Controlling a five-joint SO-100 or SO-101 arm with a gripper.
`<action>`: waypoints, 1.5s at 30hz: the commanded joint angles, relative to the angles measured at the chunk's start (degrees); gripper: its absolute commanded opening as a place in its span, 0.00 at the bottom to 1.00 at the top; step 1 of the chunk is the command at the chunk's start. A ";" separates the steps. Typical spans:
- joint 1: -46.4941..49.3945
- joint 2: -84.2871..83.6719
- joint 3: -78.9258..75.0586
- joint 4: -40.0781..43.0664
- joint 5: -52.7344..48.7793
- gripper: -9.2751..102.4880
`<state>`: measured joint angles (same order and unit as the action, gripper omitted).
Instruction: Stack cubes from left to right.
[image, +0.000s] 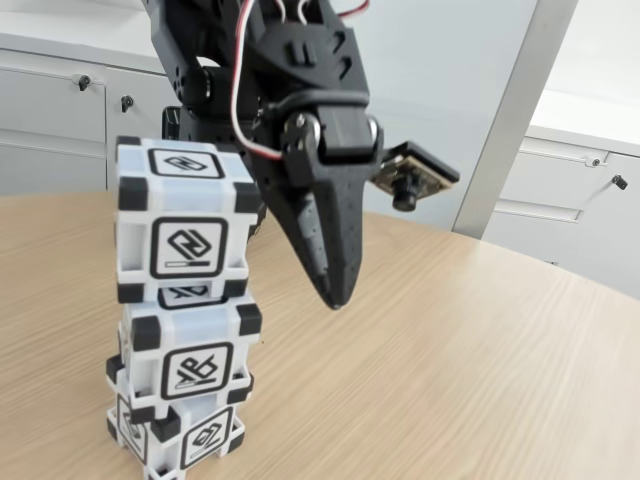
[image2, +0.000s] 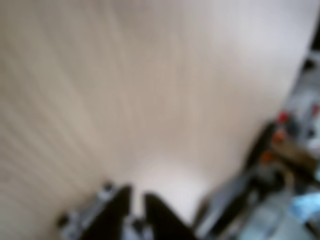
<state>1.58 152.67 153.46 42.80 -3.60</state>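
Note:
Three white cubes with black corners stand in one stack at the left of the fixed view: the top cube (image: 185, 220), the middle cube (image: 192, 352) and the bottom cube (image: 190, 435), each turned a little against the others. My gripper (image: 335, 298) hangs just right of the top two cubes, pointing down, apart from them, with its jaws together and nothing held. The blurred wrist view shows the dark fingertips (image2: 120, 207) close together above the bare wooden table (image2: 150, 75).
The round wooden table (image: 460, 350) stretches free to the right of the stack. White cabinets (image: 50, 110) and a grey post (image: 510, 110) stand behind it. In the wrist view colourful clutter shows blurred at the right.

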 joint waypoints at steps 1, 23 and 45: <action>0.79 0.88 -0.18 -0.88 0.62 0.08; 0.70 25.93 10.72 0.00 0.62 0.08; 0.97 26.89 10.46 9.32 1.85 0.08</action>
<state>1.93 179.03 165.06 51.86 -2.29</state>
